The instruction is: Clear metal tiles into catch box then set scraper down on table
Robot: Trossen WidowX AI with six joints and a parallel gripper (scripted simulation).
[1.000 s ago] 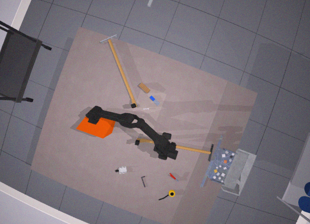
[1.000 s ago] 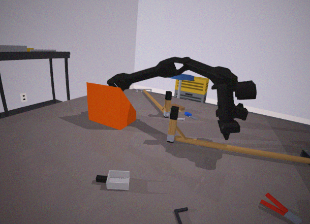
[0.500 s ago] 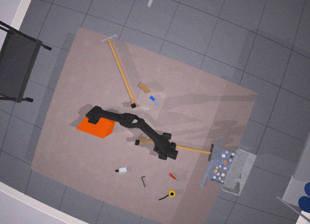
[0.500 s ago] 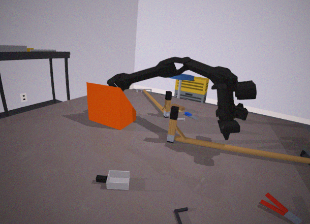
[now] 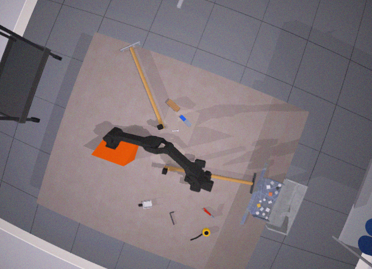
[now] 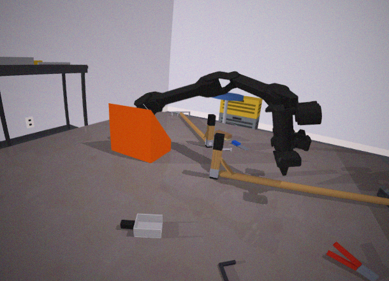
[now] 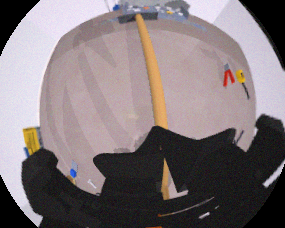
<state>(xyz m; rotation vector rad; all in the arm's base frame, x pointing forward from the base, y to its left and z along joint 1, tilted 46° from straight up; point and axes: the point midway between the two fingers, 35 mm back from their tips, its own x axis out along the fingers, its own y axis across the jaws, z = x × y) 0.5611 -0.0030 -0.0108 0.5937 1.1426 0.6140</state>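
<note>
The long scraper [image 5: 232,180] [image 6: 322,190] [image 7: 157,95] lies on the table, its wooden shaft pointing at the steel plate and its black-topped grip [image 5: 164,171] [image 6: 218,142] standing upright. Its dark blade [image 5: 253,183] is just short of the plate's near edge. The bluish plate [image 5: 262,191] carries several small tiles [image 5: 270,194], white, orange, yellow and dark. The pale catch box [image 5: 282,200] adjoins the plate's far side. My gripper [image 6: 284,173] is shut and empty, pointing down above the scraper shaft, apart from it. In the top view the arm hides the fingertips.
A second long wooden tool [image 5: 146,87] [image 6: 192,126] with a grey head lies at the back. An orange block [image 5: 117,155] [image 6: 137,136] is by the arm base. Red pliers [image 5: 207,211] [image 6: 345,257], a hex key [image 5: 172,218], a small white tray [image 5: 147,204] [image 6: 148,225] and a yellow tape [image 5: 203,230] lie around.
</note>
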